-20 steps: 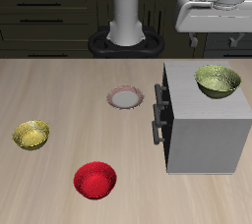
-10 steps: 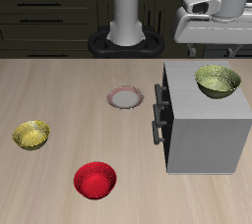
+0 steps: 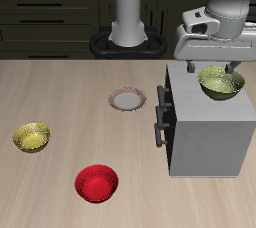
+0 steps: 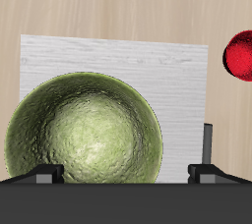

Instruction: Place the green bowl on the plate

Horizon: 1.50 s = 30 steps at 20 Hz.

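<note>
Bowl [image 3: 222, 82] atop grey cabinet [image 3: 207, 137], well apart from plate [image 3: 127, 99] on table [image 3: 60, 92]; end effector [image 3: 208, 68] released, spread just above rim; risks: off-centre closing on curved wall, bowl tipped or nudged off cabinet edge.

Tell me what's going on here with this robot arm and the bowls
The arm's gripper hangs open just above the green bowl, which sits on top of a grey cabinet. It hasn't grasped the bowl yet. The plate waits bare on the table beside the cabinet. A yellow bowl and a red bowl sit nearer the table's front edge, untouched.
</note>
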Motion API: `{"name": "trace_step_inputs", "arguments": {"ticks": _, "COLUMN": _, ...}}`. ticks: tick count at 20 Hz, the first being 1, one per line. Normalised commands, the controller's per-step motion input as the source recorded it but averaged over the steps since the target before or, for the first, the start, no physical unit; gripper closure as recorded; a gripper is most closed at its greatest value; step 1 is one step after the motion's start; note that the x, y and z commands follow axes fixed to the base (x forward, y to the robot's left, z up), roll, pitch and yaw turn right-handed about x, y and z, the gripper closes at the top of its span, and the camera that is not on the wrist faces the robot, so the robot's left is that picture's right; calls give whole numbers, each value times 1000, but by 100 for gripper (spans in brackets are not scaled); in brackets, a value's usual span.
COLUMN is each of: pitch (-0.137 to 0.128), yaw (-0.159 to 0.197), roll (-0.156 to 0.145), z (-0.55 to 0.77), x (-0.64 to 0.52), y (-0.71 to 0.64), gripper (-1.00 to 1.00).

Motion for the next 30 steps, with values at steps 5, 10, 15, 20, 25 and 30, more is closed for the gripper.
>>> {"name": "trace_step_inputs", "arguments": {"ticks": 5, "pitch": 52, "yaw": -13, "roll": -11, "z": -237, "x": 15, "y": -74, "gripper": -100}}
{"name": "trace_step_inputs", "arguments": {"ticks": 10, "pitch": 80, "yaw": -84, "roll": 92, "z": -226, "x": -33, "y": -2, "gripper": 100}}
{"name": "trace_step_inputs", "arguments": {"ticks": 15, "pitch": 9, "yaw": -23, "roll": 25, "z": 29, "x": -56, "y": 13, "gripper": 100}}
{"name": "trace_step_inputs", "arguments": {"ticks": 20, "pitch": -12, "yaw": -10, "roll": 3, "z": 119, "x": -42, "y": -61, "gripper": 100}}
{"name": "trace_step_inputs", "arguments": {"ticks": 25, "pitch": -14, "yaw": 1, "roll": 3, "z": 52, "x": 6, "y": -41, "gripper": 100}}
{"name": "trace_step_inputs", "arguments": {"ticks": 30, "pitch": -16, "yaw": 12, "roll": 12, "z": 50, "x": -13, "y": -23, "gripper": 100}}
